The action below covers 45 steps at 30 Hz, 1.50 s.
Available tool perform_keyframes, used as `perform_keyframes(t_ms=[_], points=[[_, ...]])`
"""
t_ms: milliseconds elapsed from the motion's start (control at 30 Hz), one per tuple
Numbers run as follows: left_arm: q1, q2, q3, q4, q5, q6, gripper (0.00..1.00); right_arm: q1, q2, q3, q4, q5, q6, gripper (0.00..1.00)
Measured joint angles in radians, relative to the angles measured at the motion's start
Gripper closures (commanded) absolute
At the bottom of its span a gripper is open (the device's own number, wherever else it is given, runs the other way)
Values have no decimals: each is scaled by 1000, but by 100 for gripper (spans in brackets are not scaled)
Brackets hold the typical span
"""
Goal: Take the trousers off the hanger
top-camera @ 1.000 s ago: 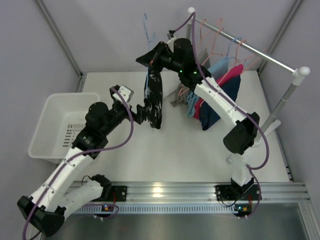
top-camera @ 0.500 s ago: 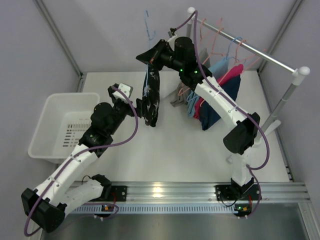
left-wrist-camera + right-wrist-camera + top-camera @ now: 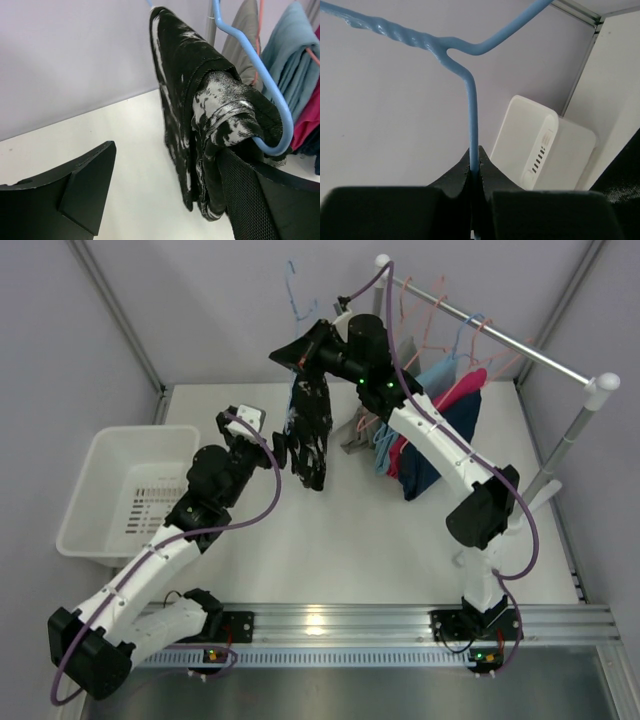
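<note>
The black trousers with white speckles (image 3: 311,430) hang folded over a blue hanger (image 3: 297,302) above the table. My right gripper (image 3: 298,353) is shut on the hanger's wire (image 3: 471,115) below its twisted neck. My left gripper (image 3: 286,448) is open beside the lower half of these trousers. In the left wrist view the trousers (image 3: 197,110) hang over the hanger's blue bar (image 3: 260,65), between the jaws and against the right finger (image 3: 255,200). The magenta trousers (image 3: 455,398) and the navy trousers (image 3: 440,455) hang on the rack at the right.
A white basket (image 3: 105,490) stands at the table's left edge and also shows in the right wrist view (image 3: 545,145). The rack rod (image 3: 520,345) carries several pink and blue hangers and a light blue garment (image 3: 435,375). A grey cloth (image 3: 352,435) hangs low by the rack.
My left gripper has moved slightly forward along the black speckled trousers, whose lower end has swung a little right. My right gripper still holds the hanger in the same place.
</note>
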Motion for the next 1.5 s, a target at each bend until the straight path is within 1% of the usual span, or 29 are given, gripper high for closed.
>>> perform_keyframes(t_ms=[100,167,267,600,700,767,967,1333,1500], points=[[0,19,-7,27,-22,16,14,2,0,0,9,-5,-1,100],[0,21,-11,48,-22,21,11,5,0,0,19,-12,1,100],[0,21,-17,77,-20,25,9,5,0,-1,25,-23,16,100],[1,68,-55,188,2,39,7,13,-4,-37,50,-104,40,100],[2,74,-61,201,5,39,2,18,-5,-42,63,-127,41,100],[1,73,-61,208,6,35,1,21,-6,-42,70,-132,41,100],[1,65,-61,208,18,0,2,25,-16,-42,72,-107,41,100],[0,79,-61,209,-29,-30,1,37,-16,-11,24,-2,55,100],[-42,80,-59,208,-33,-40,1,45,-16,25,-11,30,71,100]])
